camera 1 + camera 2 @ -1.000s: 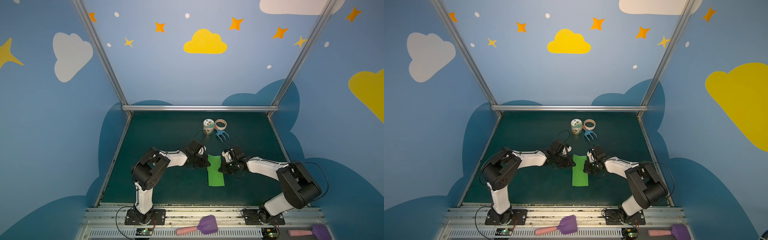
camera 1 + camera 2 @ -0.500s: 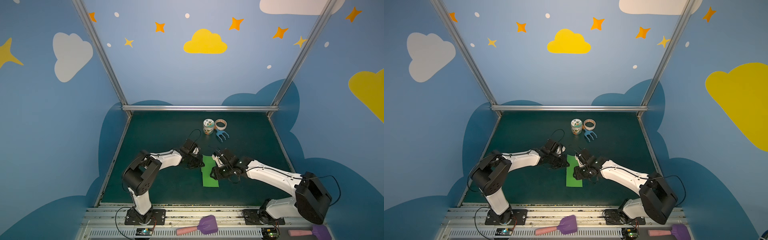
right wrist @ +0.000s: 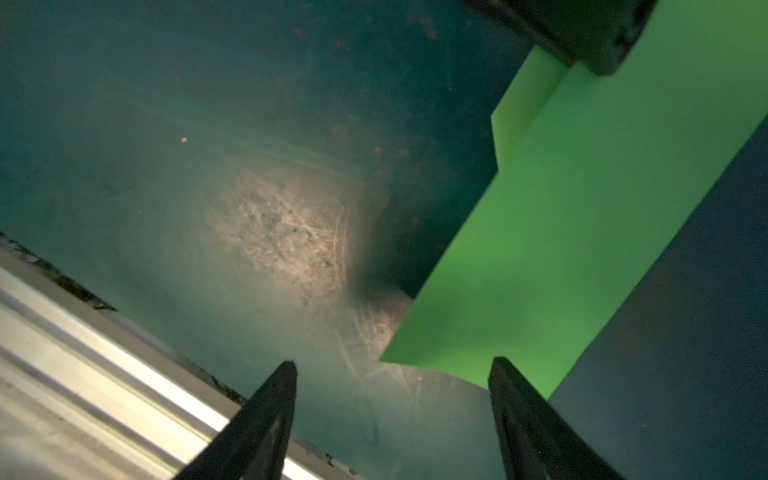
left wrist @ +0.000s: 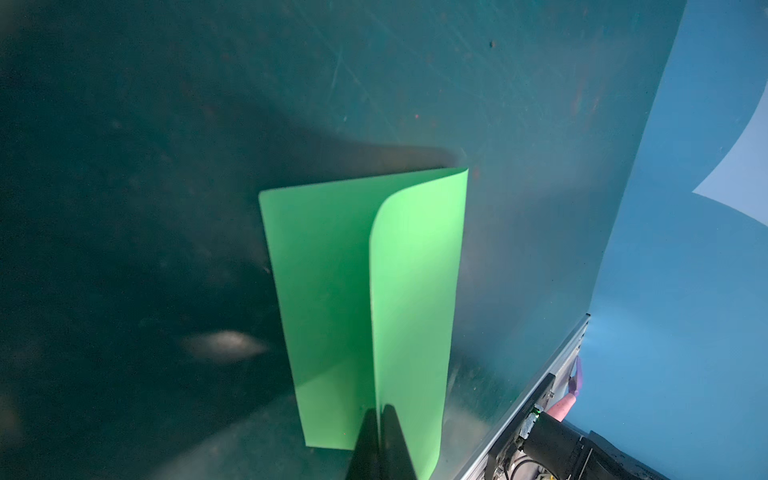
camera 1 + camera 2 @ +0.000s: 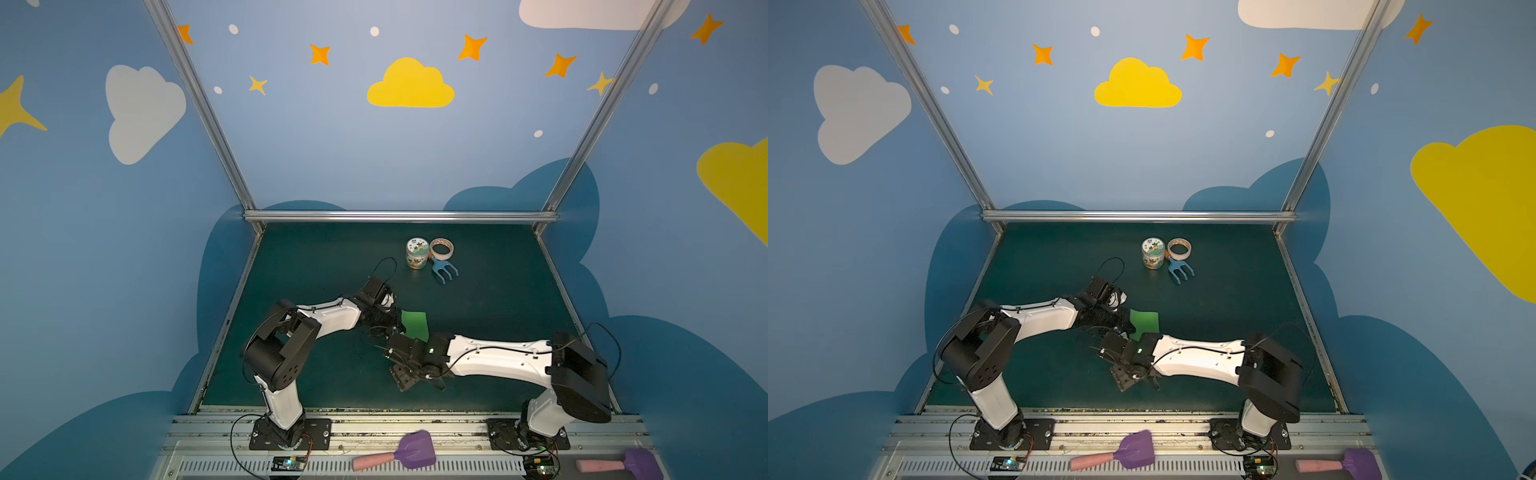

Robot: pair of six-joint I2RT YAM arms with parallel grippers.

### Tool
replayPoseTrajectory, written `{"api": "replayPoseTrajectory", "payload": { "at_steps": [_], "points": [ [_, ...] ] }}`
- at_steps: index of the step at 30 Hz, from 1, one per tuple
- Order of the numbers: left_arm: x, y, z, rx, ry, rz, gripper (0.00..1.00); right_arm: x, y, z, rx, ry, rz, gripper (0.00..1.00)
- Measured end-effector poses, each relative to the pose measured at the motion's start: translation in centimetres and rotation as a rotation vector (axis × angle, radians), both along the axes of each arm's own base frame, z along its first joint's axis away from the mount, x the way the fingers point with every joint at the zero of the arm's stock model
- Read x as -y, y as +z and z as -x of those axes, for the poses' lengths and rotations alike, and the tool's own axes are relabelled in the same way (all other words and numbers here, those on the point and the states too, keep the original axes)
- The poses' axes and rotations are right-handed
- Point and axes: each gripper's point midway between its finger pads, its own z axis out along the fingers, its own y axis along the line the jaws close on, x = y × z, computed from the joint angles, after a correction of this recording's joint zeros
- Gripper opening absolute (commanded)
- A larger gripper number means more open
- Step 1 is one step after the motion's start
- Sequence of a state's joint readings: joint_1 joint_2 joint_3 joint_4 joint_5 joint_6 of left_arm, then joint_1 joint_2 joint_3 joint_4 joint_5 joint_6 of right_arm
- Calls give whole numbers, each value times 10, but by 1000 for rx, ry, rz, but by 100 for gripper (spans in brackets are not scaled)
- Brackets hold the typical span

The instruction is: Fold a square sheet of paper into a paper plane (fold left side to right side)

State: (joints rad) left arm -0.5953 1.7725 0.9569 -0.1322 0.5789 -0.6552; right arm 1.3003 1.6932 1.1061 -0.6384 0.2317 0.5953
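Both tools low, left tool (image 4: 380,415) pinching green paper (image 4: 332,291), right tool (image 3: 395,363) now released

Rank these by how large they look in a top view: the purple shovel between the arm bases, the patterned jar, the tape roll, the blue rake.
1. purple shovel: clearly largest, though it also lies nearest the camera.
2. patterned jar.
3. tape roll and blue rake: they look about alike, so they are not ranked.
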Motion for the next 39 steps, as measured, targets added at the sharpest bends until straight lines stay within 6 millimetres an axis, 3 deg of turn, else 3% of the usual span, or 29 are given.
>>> {"api": "replayPoseTrajectory", "payload": {
  "at_steps": [7, 14, 26, 33, 39],
  "points": [
    [-1, -2, 3, -12, -5, 3, 3, 6, -12, -5, 80, -27, 109, 67],
    [-1, -2, 4, -16, -6, 5, 3, 13, -12, -15, 105, -68, 123, 41],
    [-2, -2, 4, -14, -7, 4, 3, 15, -13, -15, 101, -66, 122, 0],
    [-3, -2, 3, -14, -7, 5, 4, 13, -12, -17, 86, -69, 96, 0],
    [-19, -4, -3, -36, 23, -11, 27, 19, -15, -19, 43, -79, 63, 0]
  ]
}}
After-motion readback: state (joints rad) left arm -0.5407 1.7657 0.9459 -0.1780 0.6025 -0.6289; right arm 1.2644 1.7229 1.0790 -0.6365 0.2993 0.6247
